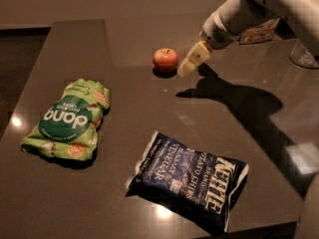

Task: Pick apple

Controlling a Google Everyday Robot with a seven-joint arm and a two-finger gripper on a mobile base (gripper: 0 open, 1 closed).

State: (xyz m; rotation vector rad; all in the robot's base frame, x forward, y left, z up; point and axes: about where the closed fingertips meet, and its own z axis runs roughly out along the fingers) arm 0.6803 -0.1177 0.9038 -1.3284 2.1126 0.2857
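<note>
The apple (165,59) is small, round and red-orange with a short dark stem. It sits on the dark table (149,108) toward the far middle. My gripper (192,61) comes in from the upper right on a white arm. Its cream-coloured tip hangs just to the right of the apple, close beside it and slightly above the table. It holds nothing.
A green snack bag (68,119) lies at the left. A dark blue chip bag (192,179) lies at the near middle. A clear glass (304,54) and a small box (259,31) stand at the far right. The table's left edge runs near the green bag.
</note>
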